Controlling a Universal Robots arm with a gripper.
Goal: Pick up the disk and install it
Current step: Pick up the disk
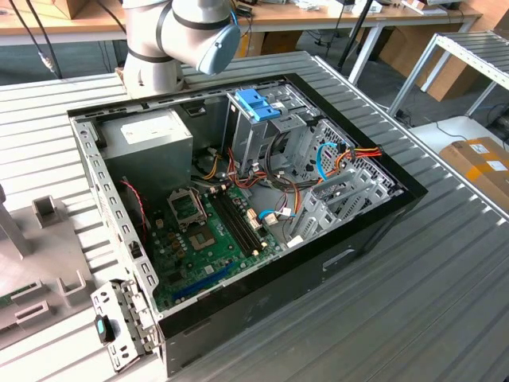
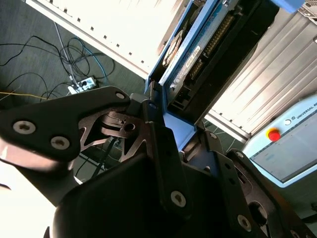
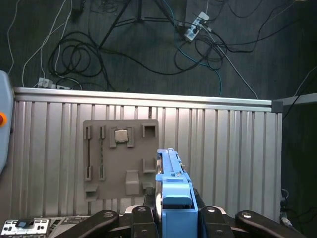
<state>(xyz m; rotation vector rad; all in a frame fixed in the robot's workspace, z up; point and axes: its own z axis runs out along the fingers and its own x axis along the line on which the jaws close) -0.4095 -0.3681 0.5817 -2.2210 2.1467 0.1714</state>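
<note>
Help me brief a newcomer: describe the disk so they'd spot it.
Find the ribbed metal table in the first wrist view; the black gripper hangs over it. Clamped there is the disk, a slab seen edge-on; its light-blue frame sets it apart from the grey fixture plate.

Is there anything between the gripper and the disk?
Nothing. In both wrist views the gripper is shut right on the disk, touching its light-blue frame.

the arm (image 1: 163,40) stood upright at the rear of the exterior view, its blue-capped joint (image 1: 219,44) facing that view's right. in both wrist views the gripper (image 3: 174,215) (image 2: 181,134) was clamped on the disk (image 3: 171,171), fingers (image 3: 140,218) flanking its edges.
</note>
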